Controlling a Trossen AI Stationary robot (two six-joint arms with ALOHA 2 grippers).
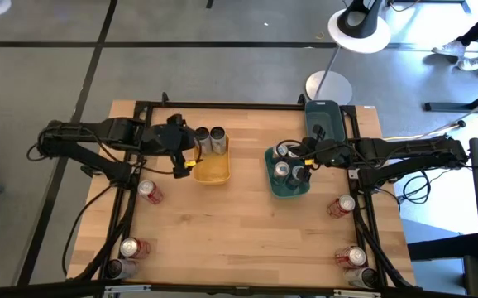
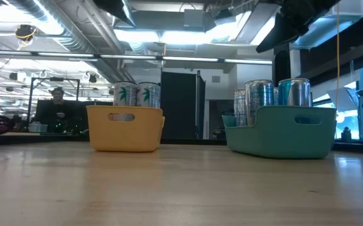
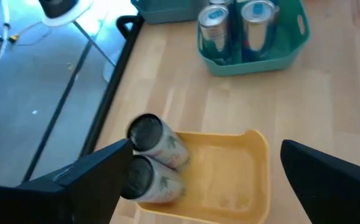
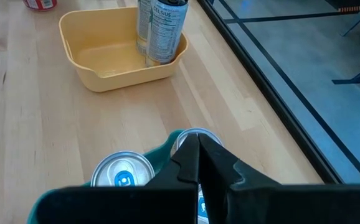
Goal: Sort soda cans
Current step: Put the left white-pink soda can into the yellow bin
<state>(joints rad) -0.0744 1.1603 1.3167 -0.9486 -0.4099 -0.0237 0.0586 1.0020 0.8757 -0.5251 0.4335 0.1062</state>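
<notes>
Wooden table point(image 1: 247, 232): L gripper point(image 1: 191, 154) open over yellow tray point(image 1: 212, 172), R gripper point(image 1: 303, 162) clenched, empty.

Wooden table point(image 1: 247, 232), yellow tray point(image 1: 212, 170), teal tray point(image 1: 289, 188), dark tray point(image 1: 322, 117), red soda cans point(image 1: 150, 192) near edges

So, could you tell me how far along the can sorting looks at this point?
Partly done. Two palm-print cans stand in the yellow tray, and several blue-label cans stand in the teal tray. The left gripper is open above the yellow tray, holding nothing; the right gripper is shut over the teal tray. Left to sort: red cans loose near the table's edges on both sides.
</notes>
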